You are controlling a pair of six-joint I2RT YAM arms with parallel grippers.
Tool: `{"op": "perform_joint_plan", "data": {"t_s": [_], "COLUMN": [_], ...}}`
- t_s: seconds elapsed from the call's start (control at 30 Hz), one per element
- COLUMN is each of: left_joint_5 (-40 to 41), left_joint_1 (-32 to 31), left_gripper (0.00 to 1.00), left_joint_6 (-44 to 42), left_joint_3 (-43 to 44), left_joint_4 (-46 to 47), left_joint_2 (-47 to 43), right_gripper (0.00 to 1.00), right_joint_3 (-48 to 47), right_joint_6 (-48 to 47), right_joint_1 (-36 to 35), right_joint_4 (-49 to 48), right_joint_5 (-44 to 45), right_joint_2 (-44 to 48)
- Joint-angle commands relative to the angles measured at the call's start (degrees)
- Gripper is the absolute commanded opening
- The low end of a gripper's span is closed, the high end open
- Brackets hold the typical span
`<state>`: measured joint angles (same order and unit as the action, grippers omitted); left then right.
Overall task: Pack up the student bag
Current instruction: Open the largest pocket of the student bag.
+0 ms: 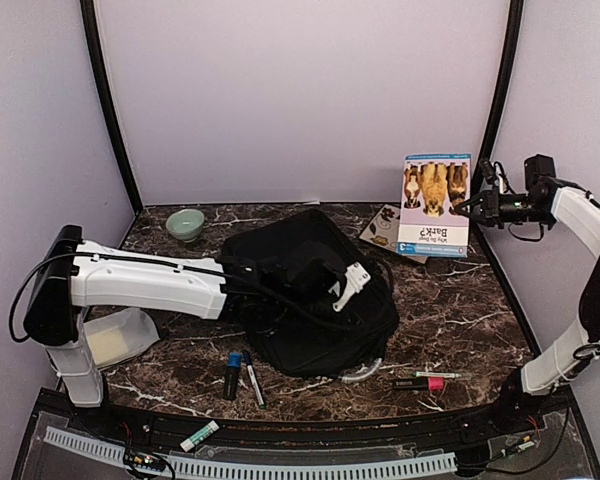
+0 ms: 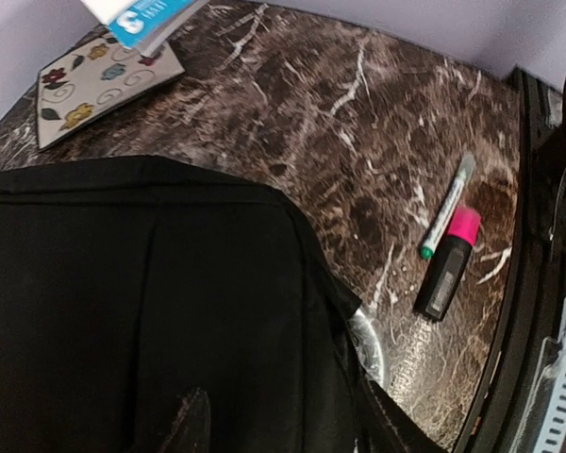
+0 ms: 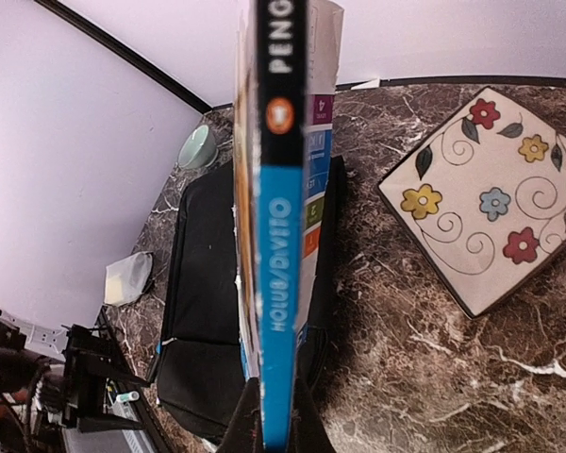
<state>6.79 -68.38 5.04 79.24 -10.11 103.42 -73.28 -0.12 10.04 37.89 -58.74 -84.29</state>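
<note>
White left arm (image 1: 150, 285): stretched low and level toward the right, just above the counter.
Left claw (image 1: 356, 284): angled downward; jaw state unreadable.
White right arm (image 1: 580, 215): raised high, forearm reaching left.
Right claw (image 1: 472, 207): clamped on an upright blue-and-white paperback book (image 1: 435, 205).

Robot test cell in a laboratory.
Pale lilac wall panels (image 1: 300, 90) set between black curved corner posts (image 1: 108, 110) box in a dark marble-patterned tabletop (image 1: 470, 300). A white-and-black left robot arm (image 1: 145, 280) and a matching right robot arm (image 1: 592, 225) stand at its near edge, behind a white slotted cable duct (image 1: 280, 467).
</note>
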Motion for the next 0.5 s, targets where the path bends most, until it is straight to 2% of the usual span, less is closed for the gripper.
{"op": "perform_joint_plan", "data": {"t_s": [0.0, 0.2, 0.37, 0.47], "left_joint_5": [8.3, 11.8, 16.1, 14.7], "left_joint_1": [-3.8, -5.0, -5.0, -5.0], "left_gripper": [0.58, 0.60, 0.58, 0.56], "left_joint_6": [-5.1, -4.8, -6.4, -5.9], "left_joint_3": [7.1, 9.5, 12.1, 14.1], "left_joint_4": [-11.5, -13.3, -17.4, -19.3], "left_joint_2": [6.7, 11.6, 15.4, 16.6], "right_gripper": [0.00, 0.00, 0.00, 0.00], "right_joint_3": [-0.9, -0.9, 0.0, -0.5], "right_joint_6": [-7.7, -10.4, -11.0, -11.1], "right_joint_1": [2.4, 3.7, 3.7, 3.7], "right_joint_4": [7.3, 9.9, 9.9, 10.3], "right_joint_5": [-0.4, 1.7, 2.2, 1.8], "right_joint_2": [2.3, 5.6, 7.5, 7.0]}}
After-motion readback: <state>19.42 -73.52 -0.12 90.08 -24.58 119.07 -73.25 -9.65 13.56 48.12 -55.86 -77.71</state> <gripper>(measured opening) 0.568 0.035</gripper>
